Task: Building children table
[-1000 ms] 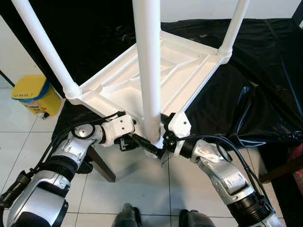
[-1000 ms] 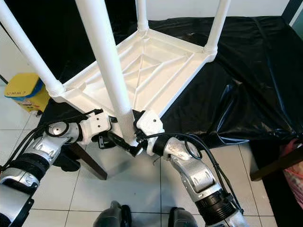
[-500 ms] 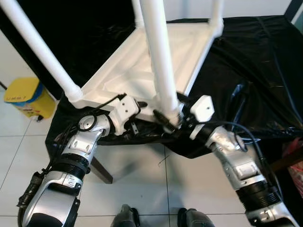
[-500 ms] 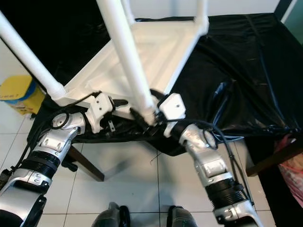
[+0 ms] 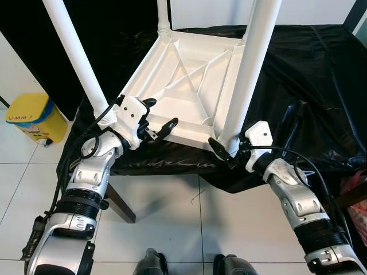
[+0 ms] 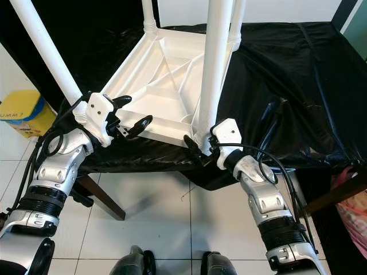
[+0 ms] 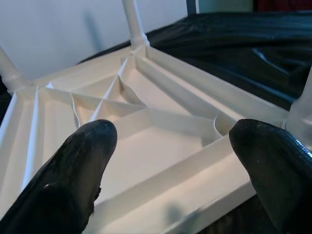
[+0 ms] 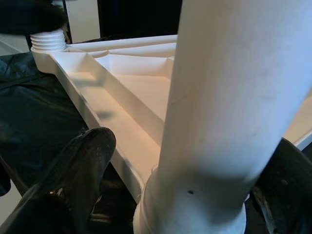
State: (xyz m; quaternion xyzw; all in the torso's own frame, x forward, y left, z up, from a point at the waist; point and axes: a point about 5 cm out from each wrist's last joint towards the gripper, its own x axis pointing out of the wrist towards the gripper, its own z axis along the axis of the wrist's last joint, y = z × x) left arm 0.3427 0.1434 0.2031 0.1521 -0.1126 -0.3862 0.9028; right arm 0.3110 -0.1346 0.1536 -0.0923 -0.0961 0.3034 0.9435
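The right gripper point(image 5: 222, 152) stands open around the white plastic table leg point(image 5: 248, 74) at five o'clock; the left gripper point(image 5: 157, 117) hovers spread.

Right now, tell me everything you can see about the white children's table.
The white children's table looks like moulded plastic and lies upside down on a black sheet, its ribbed underside up and four round legs pointing upward. The right gripper brackets the base of the nearest leg. The left gripper hovers open over the near edge.

Left gripper point(image 5: 157, 116) spread wide, right gripper point(image 5: 223, 153) open around a leg
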